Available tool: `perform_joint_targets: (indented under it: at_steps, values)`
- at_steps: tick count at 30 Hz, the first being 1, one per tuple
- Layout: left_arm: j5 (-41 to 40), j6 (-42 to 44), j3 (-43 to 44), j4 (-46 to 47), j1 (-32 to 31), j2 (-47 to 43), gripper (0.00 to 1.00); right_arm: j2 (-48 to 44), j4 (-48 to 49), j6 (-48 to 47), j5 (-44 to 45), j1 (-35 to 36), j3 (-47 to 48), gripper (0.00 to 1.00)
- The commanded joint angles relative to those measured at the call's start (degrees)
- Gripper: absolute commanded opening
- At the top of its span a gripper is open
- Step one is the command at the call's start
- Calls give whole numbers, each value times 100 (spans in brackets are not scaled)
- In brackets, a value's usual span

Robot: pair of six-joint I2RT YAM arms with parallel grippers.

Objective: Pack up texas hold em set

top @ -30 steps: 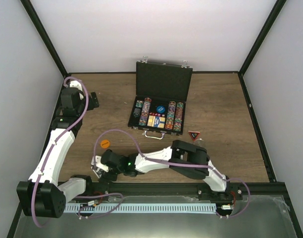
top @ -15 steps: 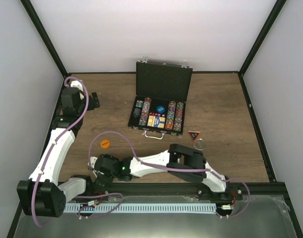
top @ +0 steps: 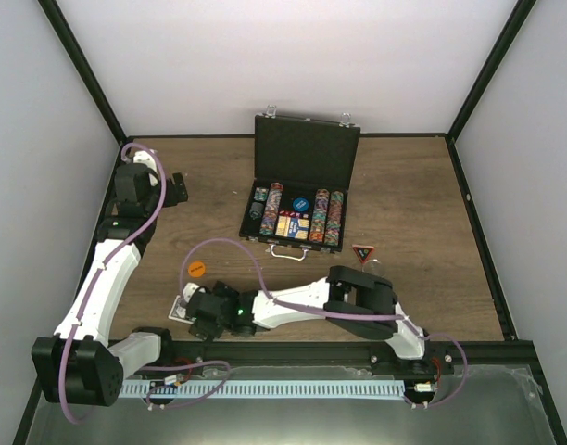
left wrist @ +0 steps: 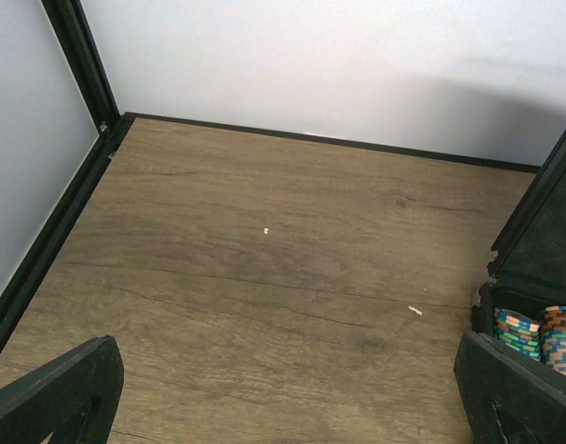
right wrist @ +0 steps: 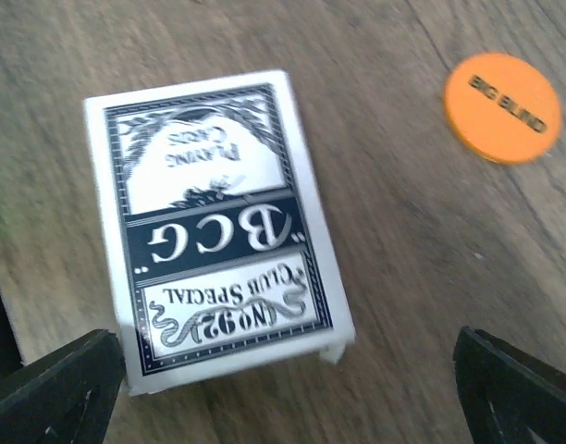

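Observation:
The black hinged case [top: 307, 153] stands open at the back centre, with rows of multicoloured chips [top: 326, 221] and a blue disc [top: 300, 203] inside. A blue-backed card deck box [right wrist: 214, 231] lies flat on the wood near the front left, and also shows in the top view [top: 180, 306]. My right gripper [right wrist: 288, 402] is open and empty just short of the deck, in the top view [top: 195, 314] right beside it. An orange "BIG BLIND" disc [right wrist: 502, 106] lies beyond the deck [top: 196, 269]. A dark triangle [top: 362, 253] lies right of the case. My left gripper [left wrist: 288, 412] is open and empty above bare wood.
The left arm [top: 175, 188] is raised at the back left, with the case's edge and some chips [left wrist: 537, 328] at the right of its view. Black frame posts and white walls enclose the table. A black rail [top: 293, 352] runs along the front edge.
My right gripper swung left over the deck, then drew back slightly right, so the deck shows beside it again. The left arm has not moved.

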Motion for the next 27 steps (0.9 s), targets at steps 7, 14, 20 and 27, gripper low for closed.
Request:
perform_joint_targets:
  at_steps: [7,14,20,27]
  values:
    - [135,-66,-6,65,6,52,100,-751,792,-794,-759,-140,-879,100]
    - [128,-58,-5,66,-2,70,100,-821,1437,-1521,-1750,-375,-1159,100]
    - [142,-56,3,62,3,83,100,-667,1566,-1756,-1837,-472,-1094,100]
    - [168,-49,-2,55,-3,101,100,-434,1601,-2047,-1993,-642,-1043,100]
